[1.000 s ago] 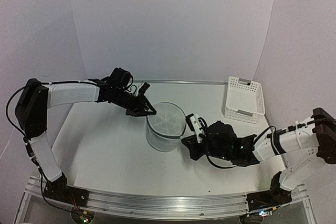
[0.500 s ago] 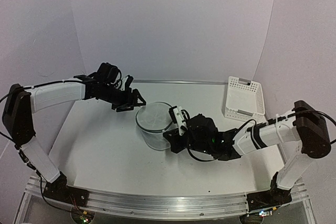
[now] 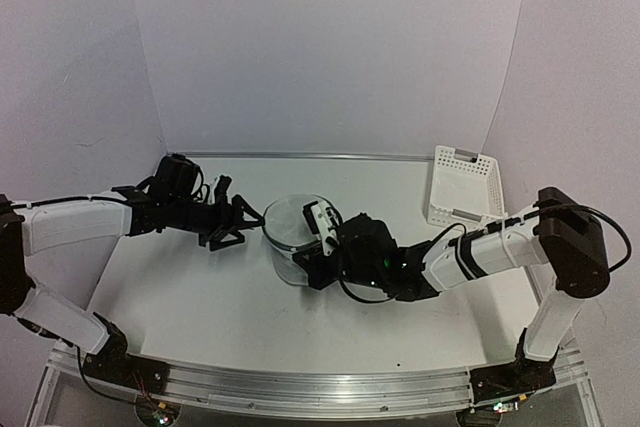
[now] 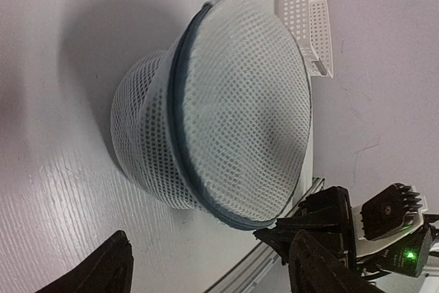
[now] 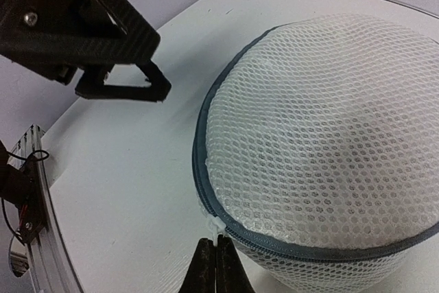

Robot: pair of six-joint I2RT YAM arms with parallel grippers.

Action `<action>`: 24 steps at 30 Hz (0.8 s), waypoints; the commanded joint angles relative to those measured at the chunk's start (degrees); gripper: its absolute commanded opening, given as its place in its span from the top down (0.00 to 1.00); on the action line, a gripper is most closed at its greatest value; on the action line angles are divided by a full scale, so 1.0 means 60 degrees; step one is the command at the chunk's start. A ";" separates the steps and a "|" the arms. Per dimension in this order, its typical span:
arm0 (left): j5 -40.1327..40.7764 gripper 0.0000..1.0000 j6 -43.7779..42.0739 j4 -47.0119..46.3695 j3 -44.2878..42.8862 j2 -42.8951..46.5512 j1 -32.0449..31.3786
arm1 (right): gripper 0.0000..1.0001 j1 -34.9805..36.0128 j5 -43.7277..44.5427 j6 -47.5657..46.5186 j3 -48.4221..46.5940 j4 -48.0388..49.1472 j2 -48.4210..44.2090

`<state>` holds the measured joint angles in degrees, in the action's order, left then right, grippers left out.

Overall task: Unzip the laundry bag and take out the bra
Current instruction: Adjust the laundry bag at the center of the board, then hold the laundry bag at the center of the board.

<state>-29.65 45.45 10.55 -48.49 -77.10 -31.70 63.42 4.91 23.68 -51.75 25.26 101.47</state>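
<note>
The laundry bag (image 3: 288, 230), a white mesh pouch with a dark grey zipper band, stands on the table, leaning. My right gripper (image 3: 305, 269) is at its near side, shut on the small white zipper pull (image 5: 218, 228). The right wrist view shows the tips (image 5: 217, 260) pinching that tab, and the zipper band (image 5: 322, 245) looks closed beside it. My left gripper (image 3: 233, 223) hovers left of the bag, open and holding nothing. In its own view the bag (image 4: 233, 114) lies ahead of the wide jaws (image 4: 209, 241). The bra shows in no view.
A white slotted basket (image 3: 466, 188) stands at the back right, also seen in the left wrist view as the basket (image 4: 302, 12). The table's near rail (image 3: 300, 382) runs along the front. One left finger (image 5: 127, 87) shows beside the bag in the right wrist view.
My left gripper has opened, let go of the bag's far-left rim and drawn back to the left. The right gripper has pushed left with the zipper pull, and the bag shifted left.
</note>
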 commanded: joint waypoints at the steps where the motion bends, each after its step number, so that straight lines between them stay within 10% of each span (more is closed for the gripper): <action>1: -0.0880 0.21 0.1363 -0.2349 0.0598 0.0024 0.0000 | 1.00 0.0062 -0.0278 0.0067 -0.0448 0.0511 0.0011; 15: -0.1105 0.29 0.1891 -0.3232 -0.0295 -0.1983 -0.0728 | 1.00 0.0171 -0.0088 -0.0041 0.0220 0.0585 -0.0549; 24: -0.1183 0.80 0.2051 -0.3499 -0.0546 -0.2558 -0.0868 | 1.00 0.0175 0.0134 -0.0109 0.0633 0.0587 -0.0917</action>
<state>-35.92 57.43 -7.14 -48.71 -92.42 -36.62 64.07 4.12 23.64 -48.71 26.02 99.63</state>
